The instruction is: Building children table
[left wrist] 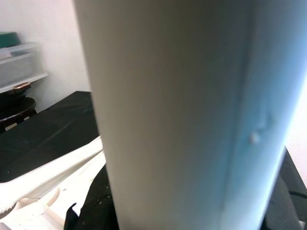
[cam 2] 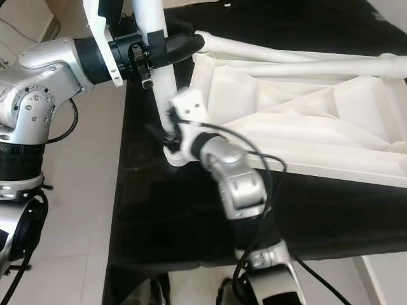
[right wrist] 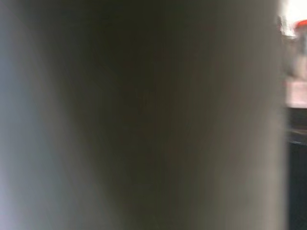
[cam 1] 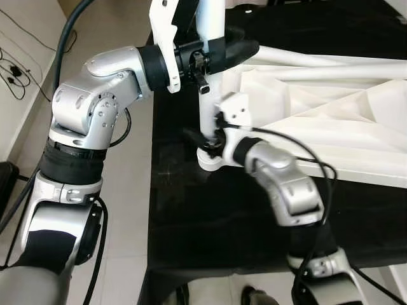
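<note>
White table leg (cam 1: 210,76) stands upright at the corner of the upturned tabletop (cam 1: 331,121), left gripper (cam 1: 219,51) clamped round its upper part, right gripper (cam 1: 213,136) closed low near its base, presumably steadying it for seating.

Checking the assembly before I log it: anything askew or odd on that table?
Nothing damaged or spilled. The tabletop lies underside up on the black cloth, normal for fitting legs. The upright white leg stands at its corner, left gripper around it high, right gripper at its base.
</note>
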Available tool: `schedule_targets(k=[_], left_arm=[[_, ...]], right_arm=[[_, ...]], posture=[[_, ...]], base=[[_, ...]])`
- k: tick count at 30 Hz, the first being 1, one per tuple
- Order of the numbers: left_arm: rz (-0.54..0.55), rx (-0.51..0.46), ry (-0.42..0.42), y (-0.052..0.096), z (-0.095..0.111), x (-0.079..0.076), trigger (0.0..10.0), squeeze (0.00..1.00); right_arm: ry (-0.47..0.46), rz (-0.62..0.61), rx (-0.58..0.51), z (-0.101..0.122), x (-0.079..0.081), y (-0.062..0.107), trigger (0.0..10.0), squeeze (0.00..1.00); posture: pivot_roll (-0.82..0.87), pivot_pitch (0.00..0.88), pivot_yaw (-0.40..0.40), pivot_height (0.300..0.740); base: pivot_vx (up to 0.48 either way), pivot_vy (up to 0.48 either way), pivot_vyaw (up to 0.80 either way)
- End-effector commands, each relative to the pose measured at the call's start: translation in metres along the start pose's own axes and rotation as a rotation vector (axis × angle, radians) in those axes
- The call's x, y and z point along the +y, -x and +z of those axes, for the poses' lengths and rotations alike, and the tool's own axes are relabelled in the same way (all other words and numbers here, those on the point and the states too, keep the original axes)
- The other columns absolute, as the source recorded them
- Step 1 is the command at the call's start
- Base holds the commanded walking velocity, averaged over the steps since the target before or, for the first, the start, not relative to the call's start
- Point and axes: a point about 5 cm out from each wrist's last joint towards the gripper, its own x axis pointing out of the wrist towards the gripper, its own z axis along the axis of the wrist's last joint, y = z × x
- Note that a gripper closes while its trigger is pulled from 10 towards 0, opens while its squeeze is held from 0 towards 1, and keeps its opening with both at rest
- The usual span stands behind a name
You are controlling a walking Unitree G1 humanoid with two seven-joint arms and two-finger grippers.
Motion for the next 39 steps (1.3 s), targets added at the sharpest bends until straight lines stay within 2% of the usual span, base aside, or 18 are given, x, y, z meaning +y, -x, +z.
schedule_targets(k=[1, 2, 3, 4, 7, 8, 11, 16, 17, 18, 19, 20, 27, 35, 36, 37, 38, 39], left_arm=[[-0.051, -0.048, -0.044, -0.002, 0.011, -0.009, 0.0, 0.00], [-0.055, -0.048, -0.040, -0.002, 0.011, -0.009, 0.0, 0.00], [-0.055, -0.048, -0.040, -0.002, 0.011, -0.009, 0.0, 0.00], [-0.059, -0.047, -0.036, -0.003, 0.010, -0.010, 0.0, 0.00], [-0.061, -0.045, -0.034, -0.003, 0.009, -0.010, 0.0, 0.00], [-0.063, -0.042, -0.030, -0.003, 0.008, -0.010, 0.0, 0.00], [-0.064, -0.034, -0.024, -0.003, 0.004, -0.009, 0.0, 0.00], [-0.064, -0.032, -0.023, -0.004, 0.003, -0.008, 0.0, 0.00], [-0.066, -0.030, -0.017, -0.005, -0.001, -0.010, 0.0, 0.00], [-0.068, -0.031, -0.015, -0.006, -0.003, -0.011, 0.0, 0.00], [-0.068, -0.031, -0.015, -0.006, -0.003, -0.011, 0.0, 0.00], [-0.070, -0.031, -0.013, -0.006, -0.003, -0.012, 0.0, 0.00], [-0.073, -0.033, -0.013, -0.007, -0.003, -0.014, 0.0, 0.00], [-0.075, -0.035, -0.010, -0.005, -0.003, -0.015, 0.0, 0.00], [-0.075, -0.028, -0.010, -0.005, -0.004, -0.014, 2.4, 0.00], [-0.075, -0.028, -0.010, -0.005, -0.004, -0.014, 2.4, 0.00], [-0.078, -0.027, 0.000, -0.004, -0.003, -0.015, 10.0, 0.00], [-0.078, -0.027, 0.000, -0.004, -0.003, -0.015, 10.0, 0.00]], right_arm=[[0.012, 0.115, -0.037, 0.007, 0.005, -0.005, 10.0, 1.00], [0.057, 0.222, -0.056, 0.012, 0.003, -0.004, 10.0, 1.00], [0.057, 0.222, -0.056, 0.012, 0.003, -0.004, 10.0, 1.00], [0.081, 0.335, -0.066, 0.016, 0.000, -0.003, 10.0, 1.00], [0.125, 0.418, -0.072, 0.020, -0.003, -0.002, 10.0, 1.00], [0.154, 0.492, -0.074, 0.024, -0.005, -0.004, 10.0, 0.00], [0.148, 0.606, -0.080, 0.031, -0.005, -0.009, 10.0, 0.00], [0.138, 0.647, -0.082, 0.033, -0.006, -0.010, 10.0, 0.00], [0.114, 0.792, -0.070, 0.032, 0.000, -0.011, 6.1, 0.00], [0.098, 0.846, -0.065, 0.030, 0.003, -0.011, 2.6, 0.00], [0.098, 0.846, -0.065, 0.030, 0.003, -0.011, 2.6, 0.00], [0.086, 0.881, -0.059, 0.029, 0.005, -0.010, 0.0, 0.00], [0.094, 0.932, -0.054, 0.025, 0.002, -0.007, 0.0, 0.00], [0.109, 0.879, -0.063, 0.021, -0.008, -0.004, 0.0, 0.00], [0.112, 0.843, -0.064, 0.019, -0.008, -0.003, 0.0, 0.00], [0.112, 0.843, -0.064, 0.019, -0.008, -0.003, 0.0, 0.00], [0.115, 0.804, -0.070, 0.017, -0.007, -0.001, 0.0, 0.00], [0.115, 0.804, -0.070, 0.017, -0.007, -0.001, 0.0, 0.00]], posture=[[0.03, 0.264, 0.017, 0.740], [0.03, 0.264, 0.017, 0.740], [0.03, 0.264, 0.017, 0.740], [0.03, 0.269, 0.019, 0.740], [0.04, 0.270, 0.019, 0.740], [0.04, 0.272, 0.020, 0.740], [0.05, 0.276, 0.025, 0.740], [0.05, 0.277, 0.026, 0.740], [0.06, 0.280, 0.029, 0.740], [0.06, 0.281, 0.029, 0.740], [0.06, 0.281, 0.029, 0.740], [0.06, 0.282, 0.030, 0.740], [0.06, 0.284, 0.032, 0.740], [0.05, 0.277, 0.030, 0.740], [0.06, 0.275, 0.031, 0.740], [0.06, 0.275, 0.031, 0.740], [0.06, 0.272, 0.036, 0.740], [0.06, 0.272, 0.036, 0.740]], base=[[0.000, 0.000, 0.00], [0.000, 0.000, 0.00], [0.000, 0.000, 0.00], [0.000, 0.000, 0.00], [0.000, 0.000, 0.00], [0.000, 0.000, 0.00], [0.000, 0.000, 0.00], [0.000, 0.000, 0.00], [0.000, 0.000, 0.00], [0.000, 0.000, 0.00], [0.000, 0.000, 0.00], [0.000, 0.000, 0.00], [0.000, 0.000, 0.00], [0.000, 0.000, 0.00], [0.000, 0.000, 0.00], [0.000, 0.000, 0.00], [0.000, 0.000, 0.00], [0.000, 0.000, 0.00]])
